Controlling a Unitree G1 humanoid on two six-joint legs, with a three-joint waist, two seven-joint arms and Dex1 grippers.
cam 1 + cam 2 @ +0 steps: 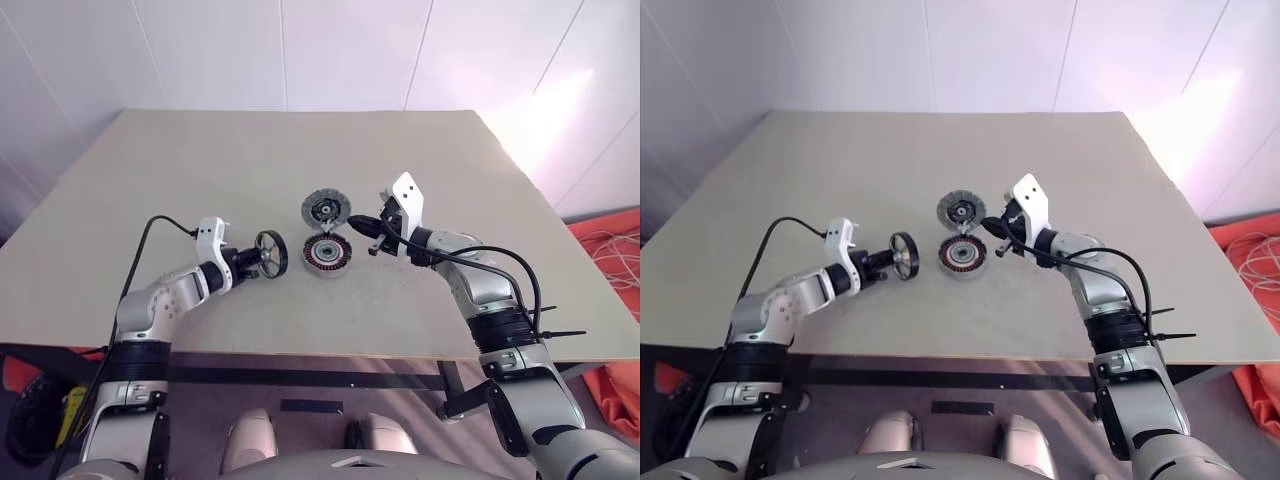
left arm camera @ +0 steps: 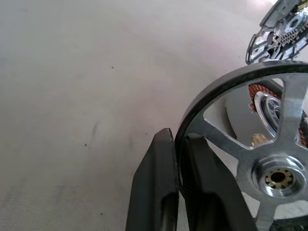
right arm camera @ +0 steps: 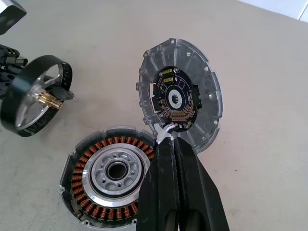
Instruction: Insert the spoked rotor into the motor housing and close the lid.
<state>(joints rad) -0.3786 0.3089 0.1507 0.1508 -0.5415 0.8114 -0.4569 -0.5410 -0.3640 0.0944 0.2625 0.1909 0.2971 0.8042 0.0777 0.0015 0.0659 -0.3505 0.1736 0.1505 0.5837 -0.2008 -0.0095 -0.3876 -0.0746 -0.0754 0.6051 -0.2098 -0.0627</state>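
The spoked rotor (image 1: 271, 252) is a silver wheel with a dark rim, held on edge just above the table. My left gripper (image 1: 258, 258) is shut on its rim, one finger (image 2: 154, 178) outside and the other inside. It hangs a short way left of the motor housing (image 1: 327, 254), which lies open with its copper windings (image 3: 84, 166) showing. The ribbed lid (image 1: 326, 208) stands tilted open behind the housing, joined at the rim. My right gripper (image 3: 166, 140) is shut, its tips against the white wires between lid and housing.
Everything sits mid-way across a beige table (image 1: 200, 160) backed by white walls. The table's front edge (image 1: 330, 352) runs just below both arms. Orange material and white cords (image 1: 610, 250) lie on the floor to the right.
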